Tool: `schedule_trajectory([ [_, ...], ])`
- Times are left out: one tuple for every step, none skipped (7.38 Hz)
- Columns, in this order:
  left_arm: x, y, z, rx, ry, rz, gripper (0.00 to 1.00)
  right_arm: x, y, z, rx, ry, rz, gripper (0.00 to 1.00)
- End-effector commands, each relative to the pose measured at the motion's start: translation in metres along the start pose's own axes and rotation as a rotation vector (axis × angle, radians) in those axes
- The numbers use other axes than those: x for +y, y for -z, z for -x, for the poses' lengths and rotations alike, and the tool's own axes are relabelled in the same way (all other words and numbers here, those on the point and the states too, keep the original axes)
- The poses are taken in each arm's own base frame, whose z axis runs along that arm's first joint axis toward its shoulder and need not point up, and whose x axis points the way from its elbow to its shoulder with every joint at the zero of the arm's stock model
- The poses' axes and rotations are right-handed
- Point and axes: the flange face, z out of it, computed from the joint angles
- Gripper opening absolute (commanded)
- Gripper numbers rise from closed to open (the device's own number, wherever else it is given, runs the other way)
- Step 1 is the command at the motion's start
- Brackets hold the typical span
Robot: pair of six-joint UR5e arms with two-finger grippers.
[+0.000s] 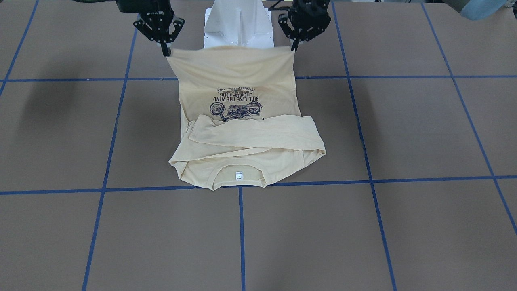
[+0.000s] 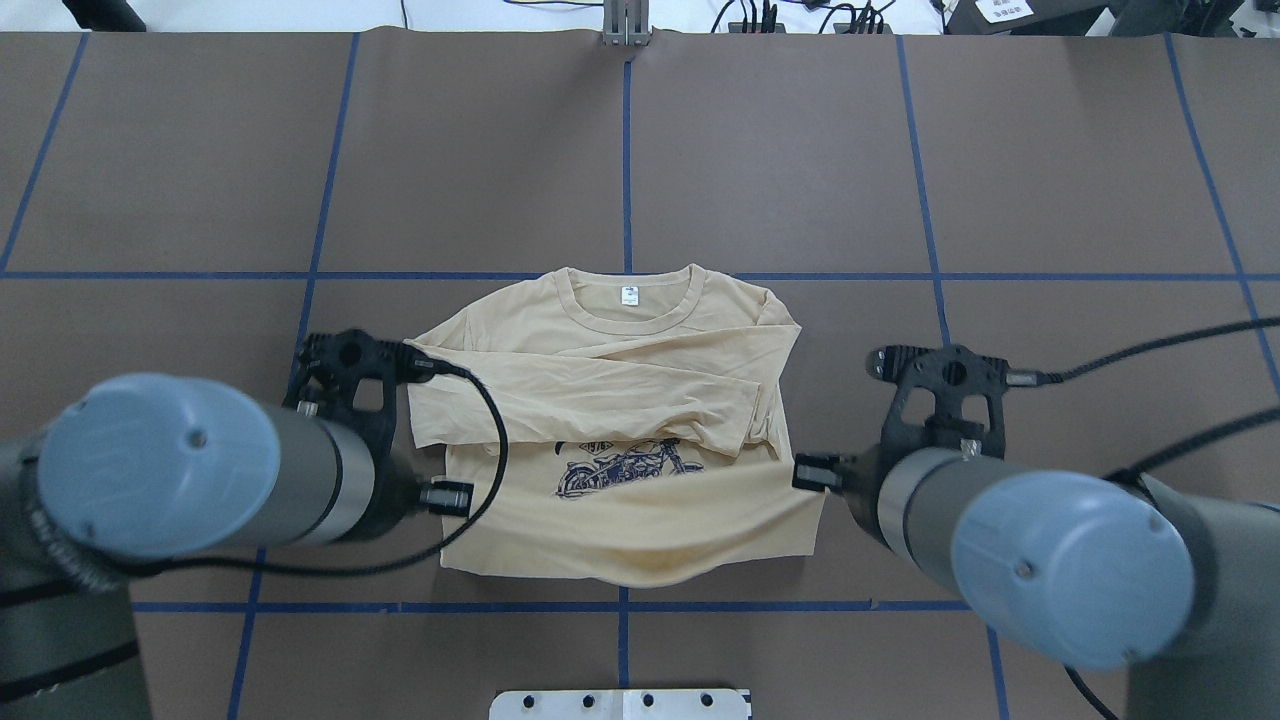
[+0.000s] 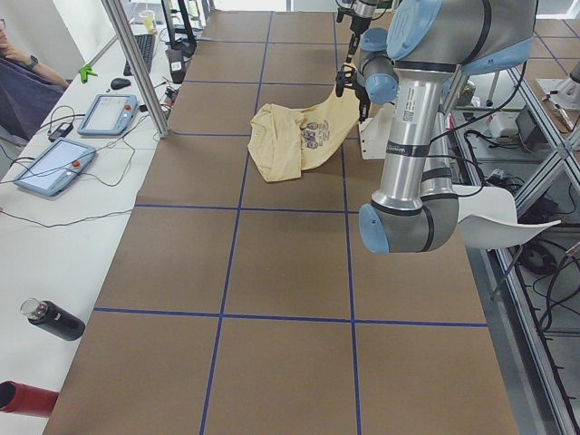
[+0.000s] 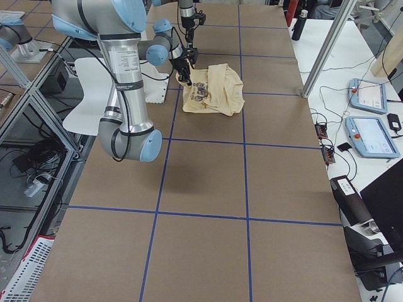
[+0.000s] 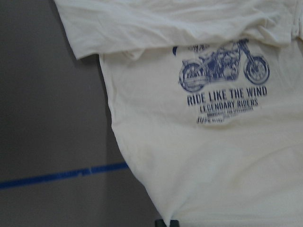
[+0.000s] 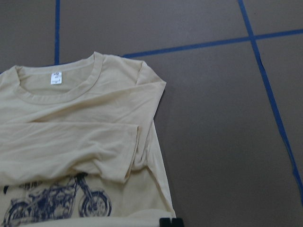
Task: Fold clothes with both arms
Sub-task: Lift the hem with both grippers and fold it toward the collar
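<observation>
The cream-yellow long-sleeved shirt [image 1: 238, 133] lies print-up on the brown table, both sleeves folded across the chest, its collar and white neck tag [image 1: 238, 175] pointing away from the robot. The hem is lifted off the table and stretched taut between the two grippers. My left gripper [image 1: 293, 47] is shut on one hem corner and my right gripper [image 1: 166, 51] is shut on the other. From overhead the shirt [image 2: 620, 390] lies between the two wrists, which hide the fingers. The left wrist view looks down on the motorcycle print [image 5: 222, 68]; the right wrist view shows the collar [image 6: 61, 87].
The white pedestal base [image 1: 237, 24] stands just behind the raised hem. Blue tape lines [image 2: 626, 150] grid the brown table. A side bench carries tablets [image 3: 54, 168], cables and a dark bottle [image 3: 54, 322]. A seated person [image 3: 18, 72] is at its far end.
</observation>
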Motion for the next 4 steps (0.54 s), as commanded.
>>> schedule_trajectory([
  [-0.074, -0.021, 0.032, -0.085, -0.002, -0.124, 0.0, -0.058, -0.067, 0.016, -0.021, -0.043, -0.088, 0.0],
  [-0.092, -0.014, 0.043, -0.09, 0.009, -0.166, 0.0, -0.078, -0.086, 0.028, -0.018, -0.042, -0.112, 0.0],
  [-0.102, -0.021, 0.048, -0.109, 0.007, -0.173, 0.0, -0.096, -0.095, 0.039, -0.005, -0.054, -0.133, 0.0],
  [-0.115, -0.041, 0.051, -0.118, 0.011, -0.197, 0.0, -0.106, -0.099, 0.043, 0.004, -0.06, -0.143, 0.0],
])
